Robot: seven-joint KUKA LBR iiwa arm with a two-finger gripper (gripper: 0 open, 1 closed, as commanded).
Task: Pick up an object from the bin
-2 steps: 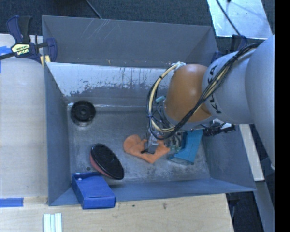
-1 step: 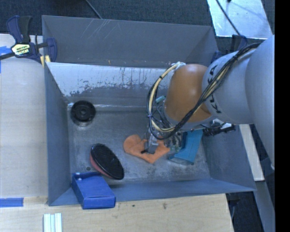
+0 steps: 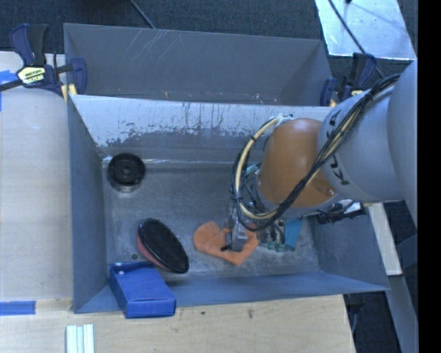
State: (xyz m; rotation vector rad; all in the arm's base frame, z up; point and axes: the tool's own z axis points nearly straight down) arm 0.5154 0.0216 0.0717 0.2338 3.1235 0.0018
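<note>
My gripper (image 3: pixel 239 234) is low over the bin floor, right of the middle near the front wall, partly hidden under the arm's orange cover. It is down on a floppy orange thing (image 3: pixel 212 239) that lies flat and spreads out to the left and front of it. A teal and green thing (image 3: pixel 288 234) lies just to the gripper's right, half hidden by the arm. Further left, a black oval brush with a red rim (image 3: pixel 162 245) rests on the floor.
A blue block (image 3: pixel 141 291) leans in the front left corner. A black round cap (image 3: pixel 126 169) sits at the back left of the floor. The arm and its cables cover the bin's right side.
</note>
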